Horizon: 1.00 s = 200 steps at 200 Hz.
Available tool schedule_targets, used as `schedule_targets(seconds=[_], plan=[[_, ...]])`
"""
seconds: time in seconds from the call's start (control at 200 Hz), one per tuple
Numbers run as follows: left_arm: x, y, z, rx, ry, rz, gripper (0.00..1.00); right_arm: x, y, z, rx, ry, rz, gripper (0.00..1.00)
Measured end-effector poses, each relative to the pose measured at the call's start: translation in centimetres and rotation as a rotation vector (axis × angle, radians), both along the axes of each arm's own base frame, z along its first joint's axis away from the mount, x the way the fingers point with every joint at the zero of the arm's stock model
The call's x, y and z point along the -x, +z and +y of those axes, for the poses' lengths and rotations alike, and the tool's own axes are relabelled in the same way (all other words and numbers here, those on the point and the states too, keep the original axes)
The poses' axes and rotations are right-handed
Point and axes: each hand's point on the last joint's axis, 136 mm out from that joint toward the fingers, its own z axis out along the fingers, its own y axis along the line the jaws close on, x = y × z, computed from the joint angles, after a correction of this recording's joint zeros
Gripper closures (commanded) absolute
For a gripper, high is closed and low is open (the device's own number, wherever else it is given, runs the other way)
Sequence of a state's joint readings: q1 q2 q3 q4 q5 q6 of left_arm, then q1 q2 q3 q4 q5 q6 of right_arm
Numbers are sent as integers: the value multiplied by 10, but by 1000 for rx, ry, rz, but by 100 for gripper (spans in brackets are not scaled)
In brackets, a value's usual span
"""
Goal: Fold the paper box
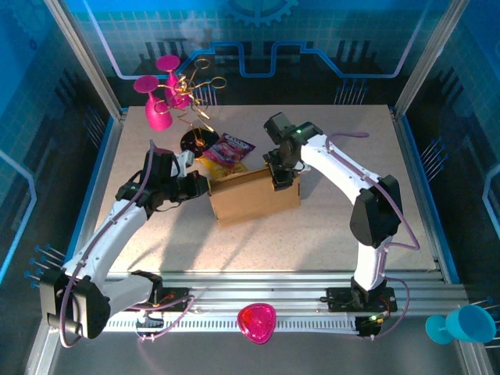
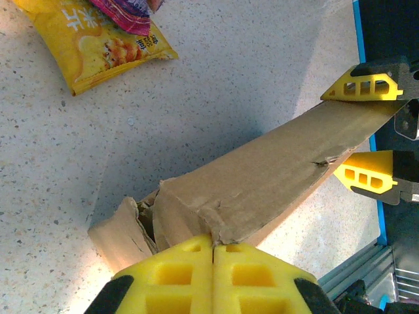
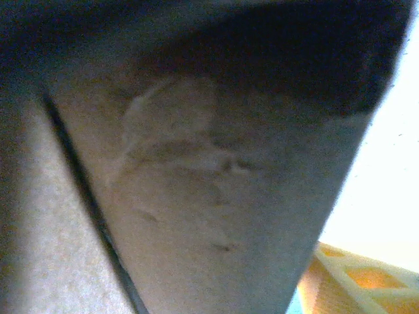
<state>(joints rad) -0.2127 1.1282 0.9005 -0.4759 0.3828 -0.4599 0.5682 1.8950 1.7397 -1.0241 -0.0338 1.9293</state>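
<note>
The paper box (image 1: 254, 197), plain brown cardboard, stands partly folded on the table's middle. In the left wrist view the paper box (image 2: 262, 183) runs away from me, its near corner torn and crumpled. My left gripper (image 1: 201, 184) is at the box's left end. Its yellow fingers are shut together (image 2: 213, 241), tips touching that torn corner. My right gripper (image 1: 283, 180) reaches down onto the box's upper right end, and its yellow fingers (image 2: 363, 86) straddle the far end, touching cardboard on both sides. Blurred cardboard (image 3: 196, 196) lies close up against the right wrist camera, one finger (image 3: 366, 281) beside it.
A yellow chip bag (image 2: 98, 42) and a purple snack packet (image 1: 230, 147) lie just behind the box. Pink goblets (image 1: 156, 101), a gold wire stand (image 1: 195, 82) and a black disc (image 1: 194, 141) sit at the back left. The front rail holds a pink dish (image 1: 258, 322).
</note>
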Motion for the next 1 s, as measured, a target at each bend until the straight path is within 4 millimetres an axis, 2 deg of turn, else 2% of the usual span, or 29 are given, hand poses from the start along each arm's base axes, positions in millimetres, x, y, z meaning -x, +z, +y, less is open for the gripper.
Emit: schedule_targets(seconds=[0.715, 0.811, 0.881, 0.906, 0.926, 1.001], plan=[[9, -5, -2, -30, -34, -23, 100, 0, -1, 0, -11, 4, -18, 38], [10, -7, -3, -44, -37, -22, 97, 0, -1, 0, -12, 6, -21, 38], [10, -8, -3, -52, -37, -21, 93, 0, -1, 0, -13, 7, -23, 39], [10, -8, -3, -54, -35, -21, 80, 0, -1, 0, -13, 7, -23, 40], [10, -8, -3, -57, -34, -22, 75, 0, -1, 0, -13, 7, -25, 40], [17, -14, -2, -63, -30, 17, 65, 0, -1, 1, -21, 11, -29, 40]])
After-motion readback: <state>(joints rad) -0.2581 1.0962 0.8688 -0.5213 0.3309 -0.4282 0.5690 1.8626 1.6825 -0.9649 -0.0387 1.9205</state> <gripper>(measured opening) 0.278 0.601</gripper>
